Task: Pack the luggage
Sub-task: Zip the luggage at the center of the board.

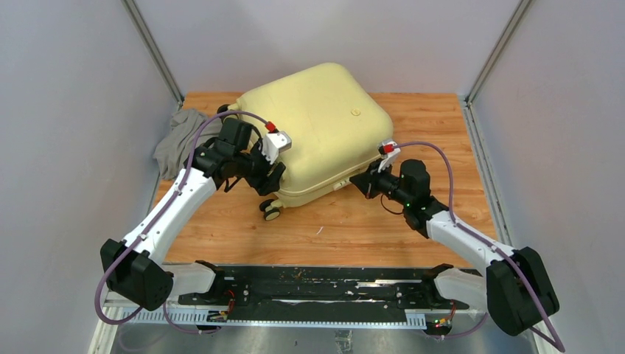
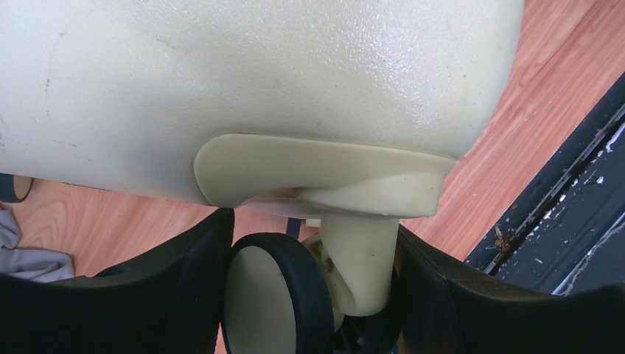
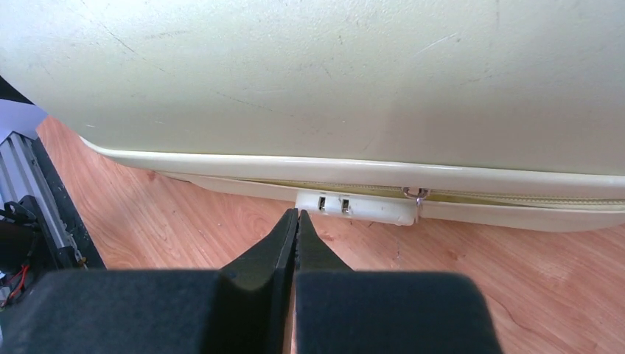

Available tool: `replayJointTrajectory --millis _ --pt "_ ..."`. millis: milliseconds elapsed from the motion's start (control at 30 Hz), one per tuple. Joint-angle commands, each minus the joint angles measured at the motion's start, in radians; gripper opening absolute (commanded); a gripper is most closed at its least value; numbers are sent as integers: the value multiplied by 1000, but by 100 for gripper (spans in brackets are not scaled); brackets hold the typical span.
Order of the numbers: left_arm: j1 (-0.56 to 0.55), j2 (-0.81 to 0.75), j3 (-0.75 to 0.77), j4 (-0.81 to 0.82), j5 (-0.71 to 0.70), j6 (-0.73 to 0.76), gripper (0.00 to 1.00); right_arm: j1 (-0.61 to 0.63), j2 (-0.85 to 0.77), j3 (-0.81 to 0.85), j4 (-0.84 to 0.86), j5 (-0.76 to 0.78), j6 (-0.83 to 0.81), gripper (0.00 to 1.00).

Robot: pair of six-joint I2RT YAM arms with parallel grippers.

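Note:
The luggage [image 1: 324, 125], a pale-yellow hard-shell suitcase, lies closed and flat on the wooden table [image 1: 354, 228]. My left gripper [image 1: 269, 175] is at its near left corner. In the left wrist view my left gripper [image 2: 313, 225] straddles a black-and-cream wheel [image 2: 273, 302] and its cream stem [image 2: 365, 258], one pad against each. My right gripper [image 1: 362, 181] is shut at the case's near right side. Its closed tips [image 3: 296, 214] hold nothing and sit just short of a white lock block [image 3: 357, 206] on the zip seam, beside a metal zip pull [image 3: 419, 195].
A grey cloth [image 1: 180, 140] lies crumpled at the table's left edge beside the case, also in the left wrist view [image 2: 22, 251]. The black base rail [image 1: 309, 287] runs along the near edge. Grey walls close in left, right and behind.

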Motion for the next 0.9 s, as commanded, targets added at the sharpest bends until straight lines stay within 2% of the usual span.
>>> replayJointTrajectory --millis 0,67,167,200,267,433,500,700,867 --pt "-20 -31 31 142 117 -12 0 -6 12 12 -19 -10 2 0" --pt "-20 -32 39 131 114 -7 0 -18 -11 35 -103 51 -33 3" --pt "-20 -37 44 125 114 -3 0 -75 -63 31 -162 90 -50 35" --pt "-19 -38 43 124 117 -2 0 -92 -73 25 -164 90 -54 41" --pt "-20 -34 44 123 120 -5 0 -107 -72 21 -159 83 -66 46" --pt "-20 -28 48 125 121 -9 0 -108 19 45 -97 1 -63 48" --pt "-20 -27 50 125 119 -7 0 -105 54 60 -72 -28 -55 53" --pt "-20 -24 55 125 120 -11 0 -81 113 94 -66 44 -82 54" --pt "-20 -23 56 124 121 -15 0 -71 158 102 -23 107 -93 44"
